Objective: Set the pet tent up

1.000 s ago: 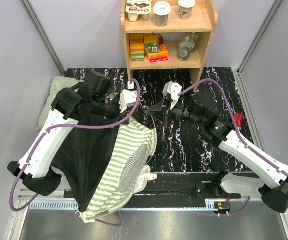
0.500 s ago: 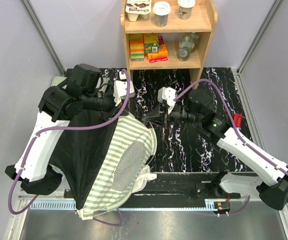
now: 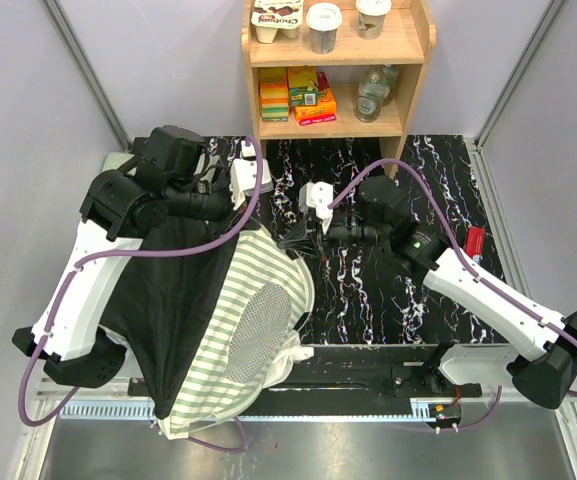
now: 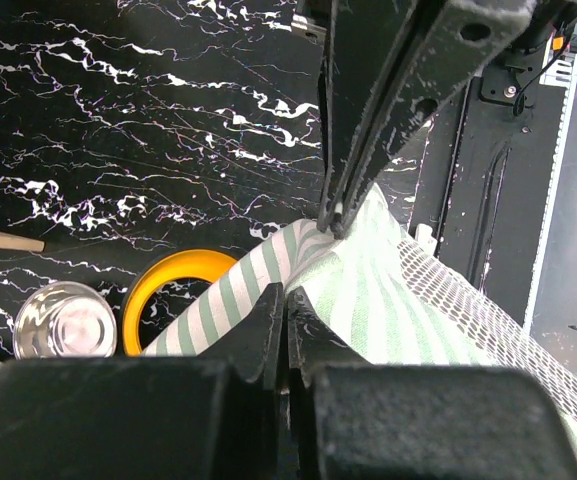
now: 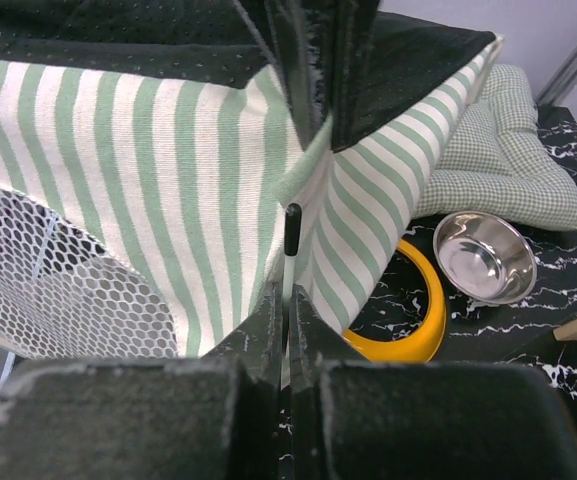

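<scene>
From above, you have one sage-green-and-white striped fabric pet tent (image 3: 258, 290) draped over the near left of the black marbled surface (image 3: 368, 300); the shelf labels are too small to read.

On the left wrist, your left end effector (image 4: 286, 310) is clenched on the tent's cloth, beside one yellow ring holder (image 4: 168, 265) and one steel bowl (image 4: 65, 320).

On the right wrist, your right end effector (image 5: 286, 300) is clenched on a thin white pole with a black tip.

Open tabletop (image 3: 368, 300) right of pet tent (image 3: 258, 310); shelf (image 3: 333, 58) blocks behind.

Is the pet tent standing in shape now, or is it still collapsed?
Collapsed: the pet tent hangs as slack, flat fabric, its dark underside showing, with no raised shape.
</scene>
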Tool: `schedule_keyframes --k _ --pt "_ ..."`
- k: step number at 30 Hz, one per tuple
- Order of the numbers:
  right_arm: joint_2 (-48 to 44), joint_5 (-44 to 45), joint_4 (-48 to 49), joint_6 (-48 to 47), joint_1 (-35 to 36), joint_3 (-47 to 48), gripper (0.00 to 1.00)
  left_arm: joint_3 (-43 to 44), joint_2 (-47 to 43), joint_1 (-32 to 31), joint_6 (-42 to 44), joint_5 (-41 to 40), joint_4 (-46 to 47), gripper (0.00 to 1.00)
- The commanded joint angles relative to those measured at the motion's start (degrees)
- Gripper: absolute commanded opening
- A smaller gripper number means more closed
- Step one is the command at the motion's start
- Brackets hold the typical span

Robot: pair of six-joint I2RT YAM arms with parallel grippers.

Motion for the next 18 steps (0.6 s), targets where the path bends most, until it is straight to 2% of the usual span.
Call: schedule_keyframes --k 1,18 --pt "2.4 -1.3 -11.9 -5.7 2.8 -1.5 0.00 3.6 -0.4 0.8 0.4 -0.5 5.8 0.00" --pt "5.5 5.2 -15.5 -9.3 4.7 -0.2 0.00 3.7 0.3 0.7 0.4 0.8 5.8 0.00"
